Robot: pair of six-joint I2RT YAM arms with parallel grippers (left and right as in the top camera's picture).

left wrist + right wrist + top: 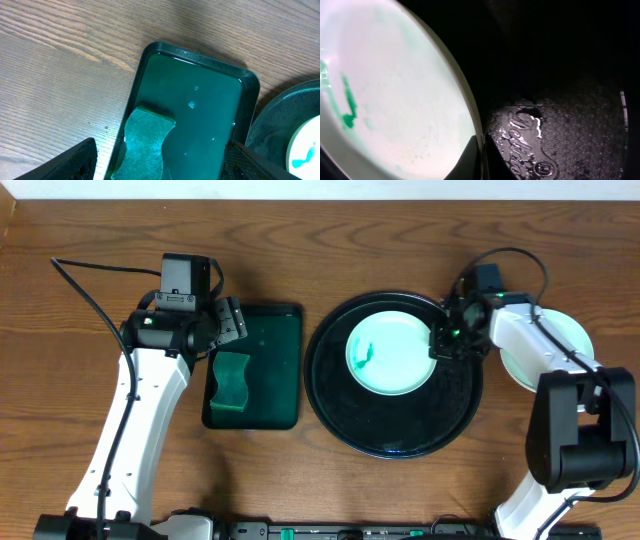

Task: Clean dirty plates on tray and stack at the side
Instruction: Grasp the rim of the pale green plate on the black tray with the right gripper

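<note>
The smudged mint round plate (390,360) is being clamped by the right gripper (438,346). A green sponge (232,380) beneath the parted left gripper (230,322) is seemingly being targeted.

Setting: a robot test bench of the laboratory kind, not a working kitchen. Evidence: a white left arm (140,410) and a white right arm (580,430) rise from the near edge of a wood-grain table (60,220), with black cables (90,290) looping along the arms. Tableware is sparse (one round black tray (390,442), two plates (395,365), a green rectangular tray (272,370), a sponge (232,380)). A pale wall (300,188) borders the far edge.
</note>
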